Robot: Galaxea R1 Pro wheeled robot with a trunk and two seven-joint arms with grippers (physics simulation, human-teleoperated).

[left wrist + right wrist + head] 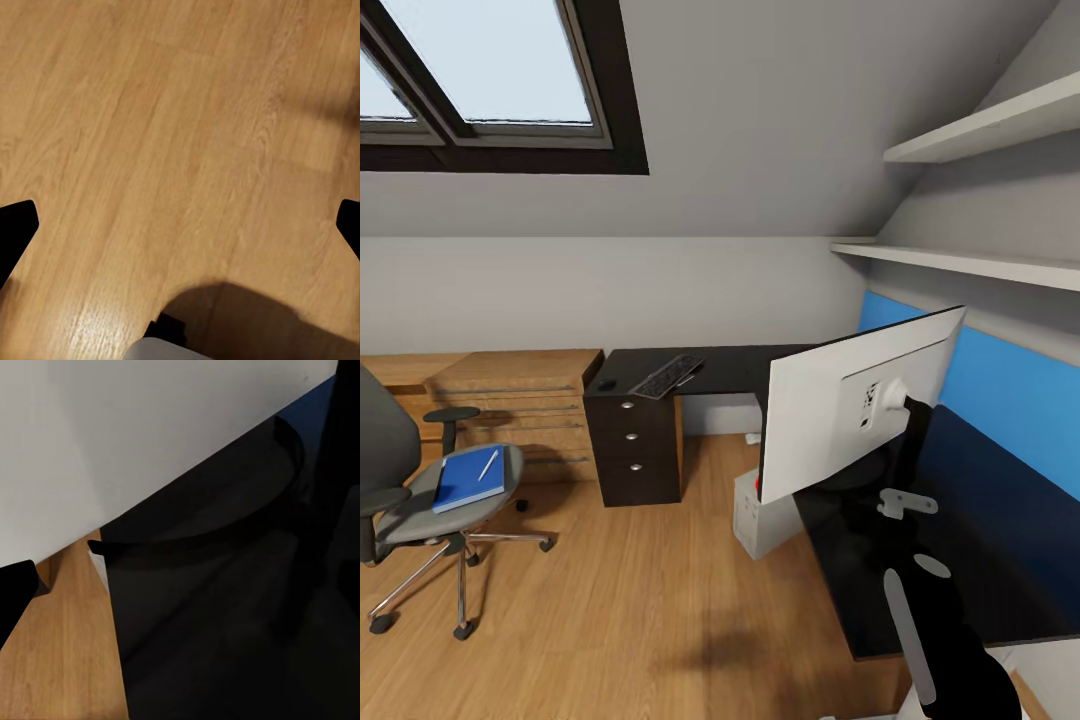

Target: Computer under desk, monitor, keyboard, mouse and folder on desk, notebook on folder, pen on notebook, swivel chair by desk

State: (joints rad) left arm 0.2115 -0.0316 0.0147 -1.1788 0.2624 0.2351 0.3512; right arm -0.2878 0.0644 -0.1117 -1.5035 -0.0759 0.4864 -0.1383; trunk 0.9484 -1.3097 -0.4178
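Resting on the grey swivel chair (pixel 430 500), the flat bright blue folder (pixel 467 479) looks light, thin and slippery, best pinched at an overhanging edge; left gripper (pixel 180 225) spread wide, right gripper's state undeterminable.

The black L-shaped desk (pixel 740 368) runs along the back wall and turns down the right side. On its far wing lie the keyboard (pixel 666 377) — propped at a slant — and, just beside it near the corner, the small dark mouse (pixel 606 384). On the near wing stands the monitor (pixel 855 400), white back showing, on its thin black stand. The wood floor (pixel 650 600) carries the desk, a pale computer (pixel 760 515) tucked under the desk edge below the monitor, and the swivel chair (pixel 420 500) — well apart, at the left. On the chair seat lies the blue folder (pixel 465 480) with a pen (pixel 489 464) on top.
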